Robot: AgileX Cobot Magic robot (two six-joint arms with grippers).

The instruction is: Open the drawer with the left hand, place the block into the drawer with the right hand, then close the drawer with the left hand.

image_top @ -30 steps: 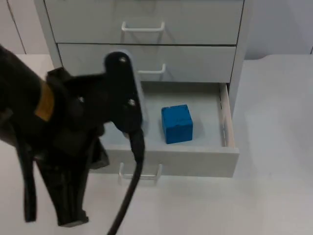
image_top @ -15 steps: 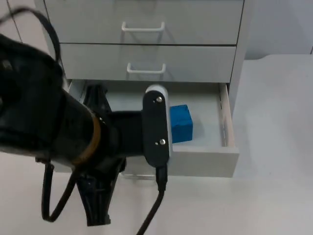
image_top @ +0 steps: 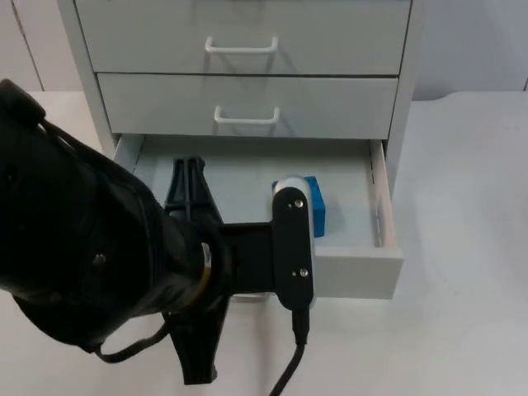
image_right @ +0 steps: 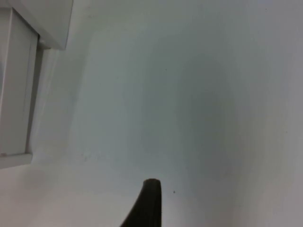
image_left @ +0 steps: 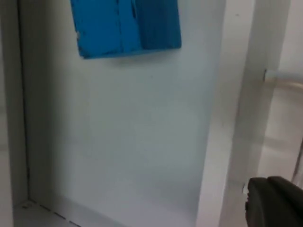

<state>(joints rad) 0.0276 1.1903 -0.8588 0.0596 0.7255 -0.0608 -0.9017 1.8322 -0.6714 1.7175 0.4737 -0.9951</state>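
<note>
Your blue block (image_top: 314, 209) sits inside the open bottom drawer (image_top: 363, 268); what remains is a stiff, light-sliding front, best pushed squarely at its middle. The left gripper (image_top: 188, 186) hangs over the drawer, the right gripper (image_right: 146, 203) waits over bare table (image_right: 189, 94); you cannot tell either's spread.

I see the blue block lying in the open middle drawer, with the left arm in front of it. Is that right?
Not quite: the block lies in the bottom drawer, which is open; the middle drawer is shut. The top view shows this. The left arm is indeed in front.
</note>
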